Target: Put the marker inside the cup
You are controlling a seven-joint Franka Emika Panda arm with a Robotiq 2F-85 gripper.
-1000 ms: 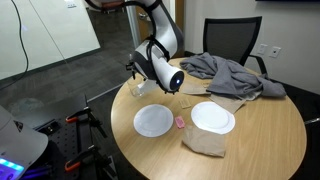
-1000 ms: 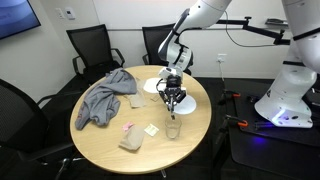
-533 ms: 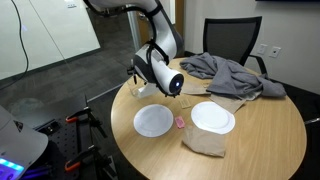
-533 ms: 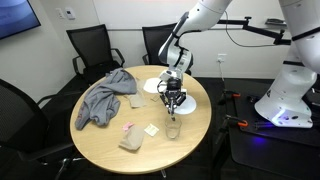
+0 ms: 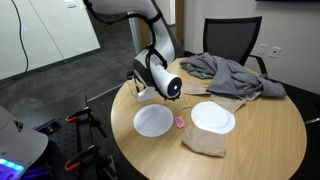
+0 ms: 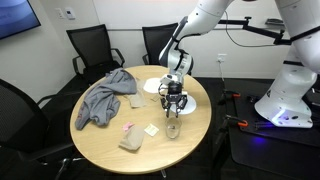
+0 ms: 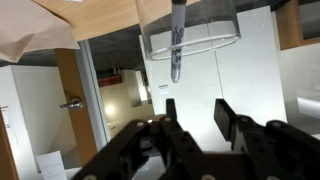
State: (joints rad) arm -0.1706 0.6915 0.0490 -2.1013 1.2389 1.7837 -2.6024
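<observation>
A clear cup (image 7: 190,28) stands on the round wooden table (image 6: 110,140), and the marker (image 7: 177,45) stands inside it. The wrist picture looks upside down. My gripper (image 7: 195,112) is open and empty, with its fingers apart and a clear gap from the cup. In an exterior view the gripper (image 6: 174,103) hangs just above the cup (image 6: 172,130) near the table edge. In an exterior view the arm (image 5: 160,75) partly covers the cup (image 5: 141,90).
Two white plates (image 5: 153,120) (image 5: 213,117) lie on the table. A grey cloth (image 5: 225,72) lies at the back, and a brown paper bag (image 5: 205,142) and a small pink item (image 5: 179,122) at the front. Black chairs (image 6: 88,45) stand around the table.
The arm has shifted slightly over the cup. The gripper is opening and the marker stays in the cup.
</observation>
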